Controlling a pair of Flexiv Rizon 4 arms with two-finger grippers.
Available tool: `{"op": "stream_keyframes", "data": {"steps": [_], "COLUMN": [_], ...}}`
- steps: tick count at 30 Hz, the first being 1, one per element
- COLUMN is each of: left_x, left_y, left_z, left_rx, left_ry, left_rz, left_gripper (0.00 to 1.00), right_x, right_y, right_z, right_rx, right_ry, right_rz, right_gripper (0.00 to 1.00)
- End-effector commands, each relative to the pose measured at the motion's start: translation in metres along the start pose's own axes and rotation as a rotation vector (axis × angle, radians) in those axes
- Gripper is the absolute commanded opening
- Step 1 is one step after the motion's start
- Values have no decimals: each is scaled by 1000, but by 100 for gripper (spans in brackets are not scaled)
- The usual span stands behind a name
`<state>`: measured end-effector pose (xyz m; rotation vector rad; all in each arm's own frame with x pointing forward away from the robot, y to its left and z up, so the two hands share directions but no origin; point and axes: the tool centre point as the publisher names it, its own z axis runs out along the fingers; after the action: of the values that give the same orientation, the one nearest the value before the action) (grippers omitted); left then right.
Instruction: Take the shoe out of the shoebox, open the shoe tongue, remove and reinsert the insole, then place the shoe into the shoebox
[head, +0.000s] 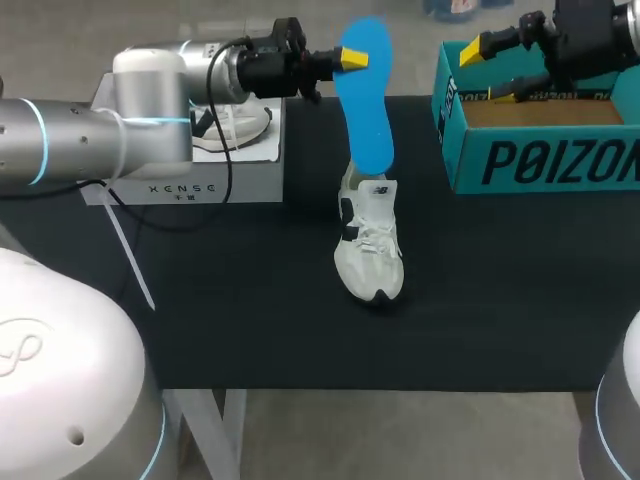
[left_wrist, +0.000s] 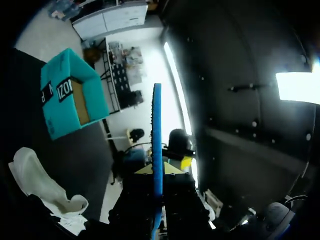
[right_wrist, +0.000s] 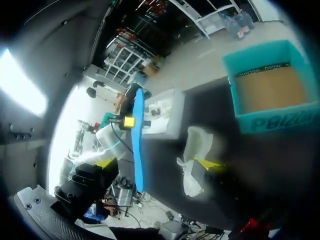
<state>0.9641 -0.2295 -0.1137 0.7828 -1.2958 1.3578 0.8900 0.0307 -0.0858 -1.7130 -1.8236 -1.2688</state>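
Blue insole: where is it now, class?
In the head view the blue insole stands upright in the left hand, lower end over the white shoe, left of the shoebox.

The black table (head: 230, 320) held a white shoe (head: 369, 255). A teal shoebox (head: 540, 160) sat right of the shoe. A grey box (head: 200, 185) sat left of it.
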Motion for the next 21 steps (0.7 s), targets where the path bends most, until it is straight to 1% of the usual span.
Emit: {"op": "stream_keyframes", "data": {"steps": [1, 5, 8, 9, 11, 12, 13, 14, 16, 20, 21], "left_x": [5, 0, -4, -7, -11, -13, -13, -14, -15, -21, -22], "left_y": [7, 8, 7, 7, 7, 8, 9, 9, 10, 11, 11], "left_z": [0, -1, -3, -4, -4, -3, -3, -2, 0, 6, 7], "left_rx": [133, 105, 101, 104, 105, 104, 99, 99, 90, 90, 89], "left_ry": [-214, -210, -200, -208, -211, -215, -207, -207, -192, -193, -193], "left_rz": [-387, -412, -424, -427, -427, -428, -422, -421, -400, -377, -378], "left_gripper": [0, 0, 0, 0, 0, 0, 0, 0, 0, 0, 0], "right_x": [7, 7, 7, 9, 21, 28, 35, 42, 54, 70, 71], "right_y": [6, 6, 6, 4, 4, 7, 9, 11, 17, 21, 22], "right_z": [-6, -6, -6, -5, -5, -5, -4, -2, 1, 16, 19], "right_rx": [47, 47, 47, 48, 60, 46, 56, 56, 57, 148, 161], "right_ry": [-464, -464, -464, -543, -576, -634, -710, -752, -788, -917, -923], "right_rz": [-158, -158, -158, -159, -144, -143, -164, -174, -171, -173, -155], "right_gripper": [100, 100, 100, 100, 100, 100, 100, 100, 100, 100, 100]}}
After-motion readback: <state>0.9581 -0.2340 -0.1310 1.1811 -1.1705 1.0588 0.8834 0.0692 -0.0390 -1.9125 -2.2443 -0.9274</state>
